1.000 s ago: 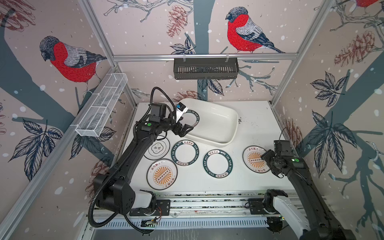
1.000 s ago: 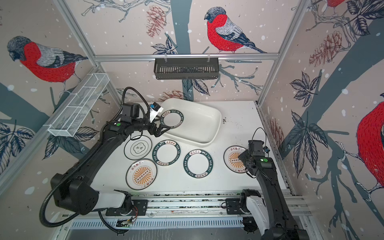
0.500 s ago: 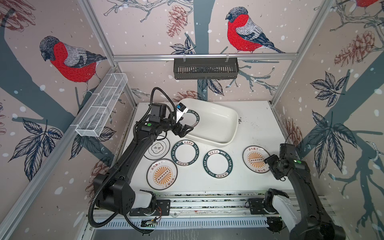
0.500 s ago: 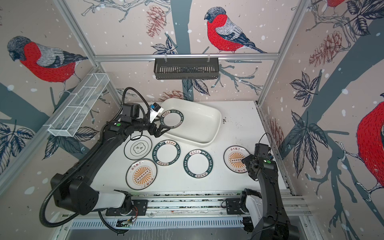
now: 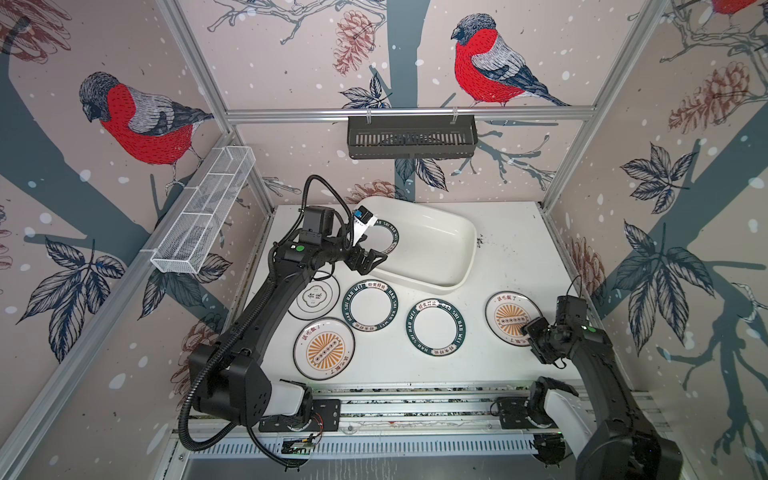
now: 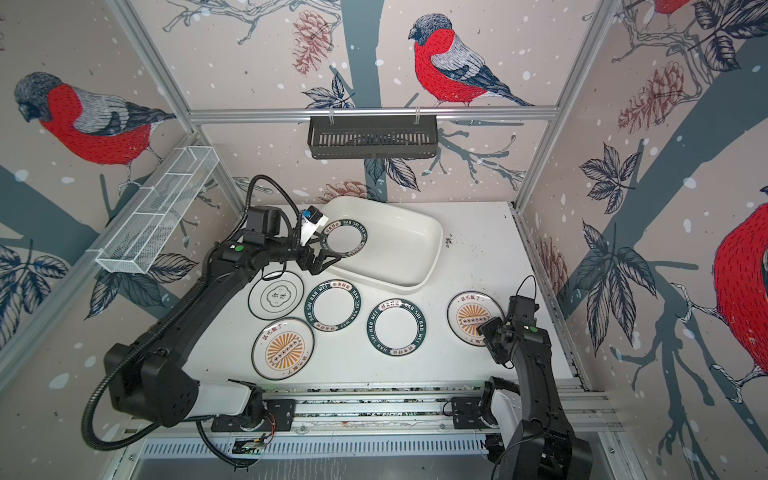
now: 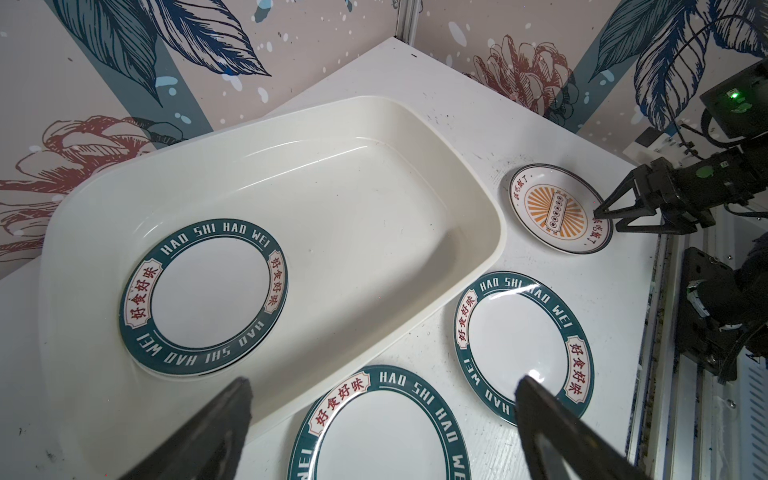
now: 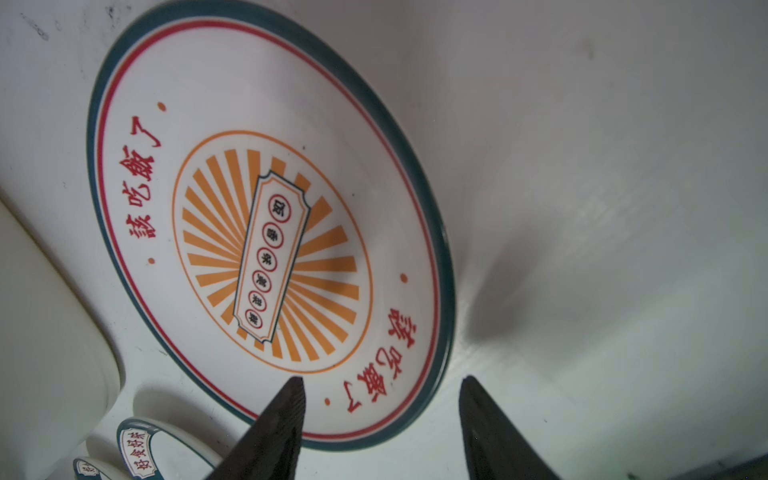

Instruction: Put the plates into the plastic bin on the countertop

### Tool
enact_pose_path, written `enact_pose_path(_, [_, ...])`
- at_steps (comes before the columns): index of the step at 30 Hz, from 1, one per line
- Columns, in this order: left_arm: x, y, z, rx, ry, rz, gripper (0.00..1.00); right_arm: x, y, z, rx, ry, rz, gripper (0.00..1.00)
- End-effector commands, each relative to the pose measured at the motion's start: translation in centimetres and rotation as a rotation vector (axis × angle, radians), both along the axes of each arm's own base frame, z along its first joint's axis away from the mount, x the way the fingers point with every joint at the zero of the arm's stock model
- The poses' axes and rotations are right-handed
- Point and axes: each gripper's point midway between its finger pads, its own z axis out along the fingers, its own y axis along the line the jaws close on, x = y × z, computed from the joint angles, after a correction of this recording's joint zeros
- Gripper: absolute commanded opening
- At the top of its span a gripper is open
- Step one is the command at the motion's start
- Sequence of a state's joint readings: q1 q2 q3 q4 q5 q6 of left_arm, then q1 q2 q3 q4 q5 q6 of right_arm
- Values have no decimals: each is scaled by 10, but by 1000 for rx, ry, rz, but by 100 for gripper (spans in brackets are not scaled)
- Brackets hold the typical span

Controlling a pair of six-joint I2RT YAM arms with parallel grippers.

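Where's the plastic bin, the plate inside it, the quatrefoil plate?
plastic bin (image 5: 432, 249): in a top view, bare floor.
green-rimmed plate (image 7: 208, 295) inside it: left wrist view, white centre.
quatrefoil plate (image 6: 277, 295): in a top view, centre emblem.

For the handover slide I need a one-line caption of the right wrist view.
The right gripper holds its open fingers astride the rim of the sunburst plate lying on the countertop.

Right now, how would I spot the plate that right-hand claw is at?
Start at the big white tub at the back of the table; plates lie in front of it. Take the rightmost one, the sunburst plate, whose rim the right gripper straddles. Its neighbour has a green lettered rim and plain centre; the other orange sunburst lies front left.
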State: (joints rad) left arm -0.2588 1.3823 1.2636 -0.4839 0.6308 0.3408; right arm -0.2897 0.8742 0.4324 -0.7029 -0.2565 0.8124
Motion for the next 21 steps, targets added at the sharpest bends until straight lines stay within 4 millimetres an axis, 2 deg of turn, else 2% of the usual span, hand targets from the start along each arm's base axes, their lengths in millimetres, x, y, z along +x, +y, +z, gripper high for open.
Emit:
enact_pose_path(1, [-2,-2,-2,5,-5,-21,97,7,5,3,23,-52,28,59])
enact_pose_path(11, [1,-2,-5,2,8,-16,97,18,7,7,51,-136,29,54])
enact_pose_path(21, [5,-3,-4,2,16,-11,98,21,5,-1,90,-166,22,50])
